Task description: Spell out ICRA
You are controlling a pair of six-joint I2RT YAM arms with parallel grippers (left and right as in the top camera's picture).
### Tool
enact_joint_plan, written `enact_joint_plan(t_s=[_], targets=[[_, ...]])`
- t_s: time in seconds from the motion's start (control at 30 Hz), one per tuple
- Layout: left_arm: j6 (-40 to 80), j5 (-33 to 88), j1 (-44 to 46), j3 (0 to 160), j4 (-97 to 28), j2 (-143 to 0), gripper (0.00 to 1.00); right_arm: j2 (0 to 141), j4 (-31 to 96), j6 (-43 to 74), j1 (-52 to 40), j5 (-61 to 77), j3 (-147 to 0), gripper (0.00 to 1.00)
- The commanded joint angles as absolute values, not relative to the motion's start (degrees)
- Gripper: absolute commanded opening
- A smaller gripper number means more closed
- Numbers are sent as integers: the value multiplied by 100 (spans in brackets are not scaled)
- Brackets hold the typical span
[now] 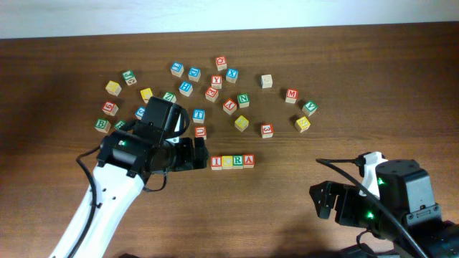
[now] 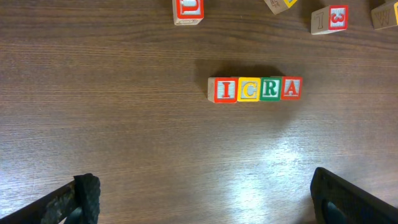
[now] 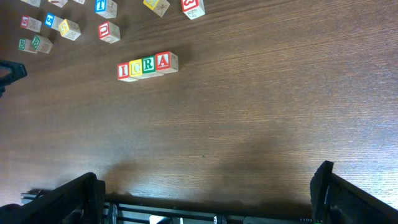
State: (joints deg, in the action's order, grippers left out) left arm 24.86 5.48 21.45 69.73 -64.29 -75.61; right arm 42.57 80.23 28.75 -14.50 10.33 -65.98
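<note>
ICRA row (image 1: 232, 161) sits centre, the 4 cubes touching, long axis left-right; loose cubes (image 1: 216, 80) lie far of it. L gripper (image 1: 204, 156) is just left of the I end, pointing mostly down, jaws wide, holding nothing; R gripper (image 1: 327, 201) is near-right, well apart, also wide & empty. Word looks spelled; L gripper is the nearer one if a nudge is needed.

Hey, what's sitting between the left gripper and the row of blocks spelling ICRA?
Nothing. In the left wrist view, only bare table separates the open left gripper from the row of blocks. The overhead view agrees.
</note>
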Motion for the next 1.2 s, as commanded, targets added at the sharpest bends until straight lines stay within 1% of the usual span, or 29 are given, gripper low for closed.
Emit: enact_joint_plan(t_s=[0.0,0.13,0.23,0.43,0.53,0.57,0.63,0.67,0.73,0.77,0.83,0.87,0.93,1.0,1.07,1.1,1.17], targets=[[2475,467,2161,7026,-6436,-7509,99,4246,8020,2919,-1470,961,-6554,98],[2475,467,2161,7026,-6438,-7509,99,4246,8018,2919,-1470,958,-6554,98],[2475,467,2161,7026,-6436,-7509,99,4248,7347,2921,-1470,1000,-6554,98],[2475,464,2161,7026,-6438,-7509,99,4344,6624,2910,-1470,1116,-6549,98],[2475,467,2161,7026,-6436,-7509,99,4875,6307,2506,-1470,1715,-6552,99],[2477,464,2161,7026,-6436,-7509,99,5408,6020,2104,-1470,2180,-6556,95],[2475,467,2161,7026,-6436,-7509,99,6165,5863,1881,-1470,2416,-6613,93],[2475,467,2161,7026,-6436,-7509,99,6794,5865,1824,-1470,2405,-6718,87],[2475,467,2161,7026,-6438,-7509,99,7804,5865,1710,-1470,2480,-6967,80],[2475,467,2161,7026,-6438,-7509,99,8462,5859,1675,-1472,2692,-7170,76],[2475,467,2161,7026,-6436,-7509,99,9776,5542,1699,-1470,3594,-7491,75],[2475,467,2161,7026,-6436,-7509,99,10040,5349,1706,-1470,3739,-7491,69],[2475,467,2161,7026,-6438,-7509,99,10495,5041,1890,-1470,3909,-7491,53],[2475,467,2161,7026,-6436,-7509,99,10737,4692,1890,-1470,3922,-7491,26],[2475,467,2161,7026,-6436,-7509,99,10792,4342,1892,-1470,3874,-7491,5],[2475,467,2161,7026,-6436,-7509,99,10792,4226,1896,-1472,3750,-7491,4],[2475,467,2161,7026,-6436,-7509,99,10820,4152,2309,-1525,3022,-7489,4]])
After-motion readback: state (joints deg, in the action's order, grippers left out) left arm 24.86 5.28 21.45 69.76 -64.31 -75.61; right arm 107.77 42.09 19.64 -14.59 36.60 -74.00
